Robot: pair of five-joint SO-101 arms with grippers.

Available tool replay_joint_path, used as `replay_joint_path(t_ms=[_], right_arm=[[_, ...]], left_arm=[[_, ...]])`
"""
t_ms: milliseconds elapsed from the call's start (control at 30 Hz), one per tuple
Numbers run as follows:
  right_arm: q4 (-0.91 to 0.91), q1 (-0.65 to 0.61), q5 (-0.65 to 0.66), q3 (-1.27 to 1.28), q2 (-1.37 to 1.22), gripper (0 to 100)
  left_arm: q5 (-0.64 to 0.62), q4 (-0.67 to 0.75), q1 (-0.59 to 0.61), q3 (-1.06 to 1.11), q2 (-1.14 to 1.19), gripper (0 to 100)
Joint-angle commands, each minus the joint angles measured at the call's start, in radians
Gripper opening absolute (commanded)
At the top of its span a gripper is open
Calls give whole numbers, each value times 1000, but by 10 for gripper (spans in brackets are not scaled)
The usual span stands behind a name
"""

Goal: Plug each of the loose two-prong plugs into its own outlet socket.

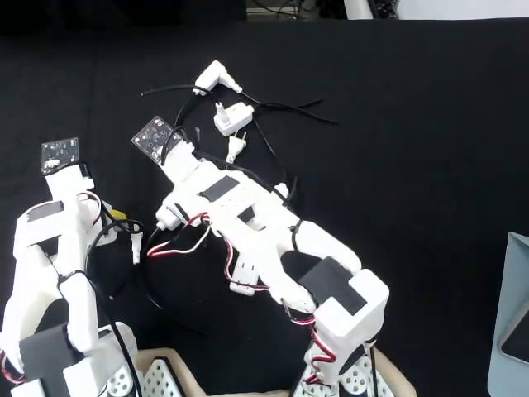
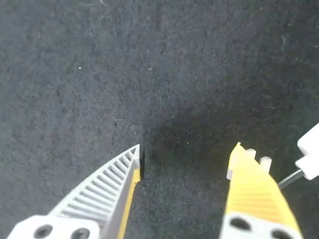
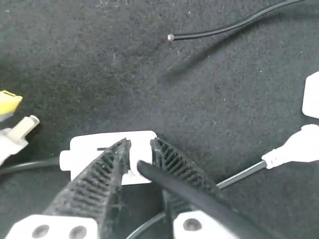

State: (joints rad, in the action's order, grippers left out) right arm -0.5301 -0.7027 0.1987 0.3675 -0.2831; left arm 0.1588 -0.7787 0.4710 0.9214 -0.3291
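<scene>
Black cloth covers the bench [image 1: 430,124], and the main hazard is crowding; the right arm [image 1: 248,223] stretches across toward the left arm [image 1: 50,240], so a careless swing could knock the two together. The right pincer [image 3: 139,144] is narrow and appears closed on a small white plug at the white outlet socket block [image 3: 84,149], which sits low on the cloth with one slot showing; the grip looks to be near one end, so a hard sideways push would likely twist the plug out. A black cable [image 3: 199,196] lies across that pincer and could snag or drag when either arm moves. The left pincer [image 2: 188,147] stands wide with nothing between its jaws. The nearest two-prong plug [image 3: 12,139] sits just beside its yellow finger [image 2: 249,194], apparently outside the gap, near the socket block but apart from it; closing now would probably catch air or shove the plug away. Its prongs [image 2: 258,157] do not seem lined up with the slot, so they may skid off the face. Further loose plugs [image 1: 233,117] lie well apart at the far side among looping cables, which could tangle once pulled.
</scene>
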Motion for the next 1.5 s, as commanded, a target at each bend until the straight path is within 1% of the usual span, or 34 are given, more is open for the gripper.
replay_joint_path(t_ms=[0,133,200,300,367,533,667,767,833,933,1067,1233,1333,1467], right_arm=[[-44,-15,9,10,-19,11],[-49,-15,2,2,19,27],[-100,-17,-3,-4,76,96],[-224,-20,-77,-30,191,214],[-304,-20,-101,-41,269,230],[-448,-14,-141,-33,463,190],[-528,-12,-170,15,599,124],[-526,32,-190,101,687,57],[-500,91,-195,163,736,12],[-442,189,-195,269,797,17],[-362,295,-195,390,854,14],[-272,371,-195,470,877,15],[-256,382,-196,487,875,15],[-256,382,-196,499,878,15]], left_arm=[[-3,17,5,-4,-28,282],[-3,17,5,-5,-28,286],[-5,17,5,-8,-29,288],[-5,14,1,-4,-35,338],[-9,11,-2,-7,-37,375],[2,3,-2,-54,-37,386],[118,-74,-15,-140,-37,386],[203,-146,-56,-206,-34,386],[256,-169,-94,-232,-31,386],[330,-180,-160,-249,-26,386],[393,-176,-257,-234,-25,385],[404,-163,-346,-225,-23,384],[400,-91,-372,-220,15,364],[404,14,-389,-260,167,302]])
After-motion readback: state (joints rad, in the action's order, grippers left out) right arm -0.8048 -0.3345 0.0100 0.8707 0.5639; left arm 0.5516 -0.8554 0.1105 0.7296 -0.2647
